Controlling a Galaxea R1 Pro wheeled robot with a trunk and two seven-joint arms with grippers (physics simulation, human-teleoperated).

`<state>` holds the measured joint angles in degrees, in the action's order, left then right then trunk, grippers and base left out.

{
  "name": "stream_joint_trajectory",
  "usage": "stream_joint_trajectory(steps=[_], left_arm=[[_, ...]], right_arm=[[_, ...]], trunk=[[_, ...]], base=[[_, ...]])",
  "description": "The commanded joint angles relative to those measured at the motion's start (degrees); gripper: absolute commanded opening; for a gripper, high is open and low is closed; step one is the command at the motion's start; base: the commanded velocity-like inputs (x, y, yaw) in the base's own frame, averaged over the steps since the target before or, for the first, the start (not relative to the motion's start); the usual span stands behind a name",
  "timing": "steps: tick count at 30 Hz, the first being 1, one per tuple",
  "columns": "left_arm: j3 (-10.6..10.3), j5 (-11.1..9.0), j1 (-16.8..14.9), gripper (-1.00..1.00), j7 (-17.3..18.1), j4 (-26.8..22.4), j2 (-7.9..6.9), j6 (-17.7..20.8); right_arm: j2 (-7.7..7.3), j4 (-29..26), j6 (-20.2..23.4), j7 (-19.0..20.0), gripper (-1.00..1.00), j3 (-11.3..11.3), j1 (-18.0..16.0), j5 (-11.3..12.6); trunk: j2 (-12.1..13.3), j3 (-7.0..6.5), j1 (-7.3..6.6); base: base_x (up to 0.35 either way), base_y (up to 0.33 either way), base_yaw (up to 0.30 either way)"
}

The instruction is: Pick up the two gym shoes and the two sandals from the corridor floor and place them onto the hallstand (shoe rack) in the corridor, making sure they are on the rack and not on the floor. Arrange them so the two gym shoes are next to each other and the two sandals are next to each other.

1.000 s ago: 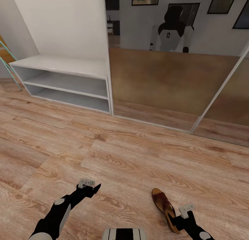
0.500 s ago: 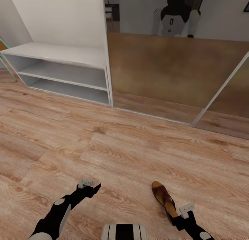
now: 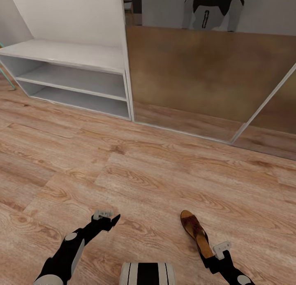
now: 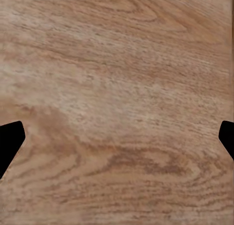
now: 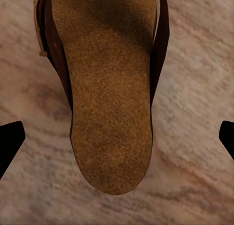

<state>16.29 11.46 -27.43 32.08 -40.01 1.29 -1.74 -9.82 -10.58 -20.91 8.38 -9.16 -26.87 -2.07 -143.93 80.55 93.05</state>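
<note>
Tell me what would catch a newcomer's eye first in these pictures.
A single brown sandal lies on the wood-plank corridor floor, just ahead of the right claw, whose wrist camera looks straight down at its tan footbed between wide-open fingers. Farther off at the left stands the pale hallstand, its bench top and two low shelves bare, beside a large mirrored panel reflecting the robot.

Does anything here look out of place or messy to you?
One brown sandal lies alone on the wooden floor, just ahead of the right gripper, while the pale shoe rack by the wall has bare shelves. Nothing looks spilled or broken.
</note>
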Motion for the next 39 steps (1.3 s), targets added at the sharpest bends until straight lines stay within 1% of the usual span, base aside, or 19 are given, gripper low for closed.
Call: stream_joint_trajectory(steps=[1, 4, 5, 7, 8, 11, 12, 16, 17, 24, 36, 39], left_arm=[[0.4, 0.6, 0.0, 1.00, 0.5, -0.8, 0.28, -0.1], [0.4, 0.5, 0.0, 1.00, 0.5, -3.4, 1.00, 0.2], [0.0, 0.5, 0.1, 1.00, 0.6, -7.1, 2.35, 2.1], [-0.6, 0.6, 0.1, 1.00, 0.6, -8.8, 2.95, 3.6], [-1.4, 0.6, 0.1, 1.00, 0.6, -10.4, 3.39, 5.1], [-2.9, 0.5, 0.1, 1.00, 0.6, -12.7, 3.76, 6.9], [-4.9, 0.5, 0.2, 1.00, 0.6, -15.6, 3.99, 8.4], [-5.8, 0.4, 0.5, 1.00, 0.6, -18.1, 4.09, 9.0], [-6.3, -0.2, 0.8, 1.00, 0.6, -19.2, 4.18, 9.3], [-6.6, -0.9, 0.9, 1.00, 0.5, -19.9, 4.18, 9.4], [-6.6, -1.0, 1.0, 1.00, 0.4, -20.1, 4.16, 9.4], [-6.6, -1.0, 1.0, 1.00, 0.4, -20.1, 4.15, 9.3]], right_arm=[[-0.02, 0.0, -0.2, 0.1, 1.00, -0.1, 0.0, -0.2], [-0.02, 0.0, -0.2, 0.1, 1.00, -0.1, 0.0, -0.2], [0.02, 0.0, -0.2, 0.1, 1.00, 0.0, 0.0, -0.2], [0.04, 0.0, -0.2, 0.1, 1.00, 0.0, 0.0, -0.2], [0.05, 0.0, -0.2, 0.1, 1.00, 0.0, 0.0, -0.2], [0.06, 0.0, -0.2, 0.1, 1.00, 0.0, 0.0, -0.2], [0.06, 0.0, -0.2, 0.1, 1.00, 0.0, 0.0, -0.2], [0.06, 0.0, -0.2, 0.1, 1.00, 0.0, 0.0, -0.2], [0.07, -0.1, -0.2, 0.1, 1.00, 0.1, 0.0, -0.2], [0.07, 0.0, -0.2, 0.1, 1.00, 0.1, 0.0, -0.1], [0.07, -0.1, -0.2, 0.1, 1.00, 0.1, 0.0, -0.1], [0.07, -0.1, -0.2, 0.1, 1.00, 0.1, 0.0, -0.1]], trunk=[[0.0, 0.06, -0.01], [0.0, 0.10, -0.01], [0.0, 0.10, -0.01], [0.0, 0.11, -0.01], [0.0, 0.11, -0.01], [0.0, 0.11, -0.01], [0.0, 0.11, -0.01], [0.0, 0.12, -0.01], [0.0, 0.37, 0.02], [-0.1, 2.32, 0.20], [-0.3, 6.00, 0.51], [-0.3, 6.14, 0.51]], base=[[0.000, 0.000, 0.000], [0.000, 0.000, 0.000], [0.000, 0.000, 0.000], [0.000, 0.000, 0.000], [0.000, 0.000, 0.000], [0.000, 0.000, 0.000], [0.000, 0.000, 0.000], [0.000, 0.000, 0.000], [0.000, 0.000, 0.000], [0.000, 0.000, 0.000], [0.000, 0.000, 0.000], [0.000, 0.000, 0.000]])
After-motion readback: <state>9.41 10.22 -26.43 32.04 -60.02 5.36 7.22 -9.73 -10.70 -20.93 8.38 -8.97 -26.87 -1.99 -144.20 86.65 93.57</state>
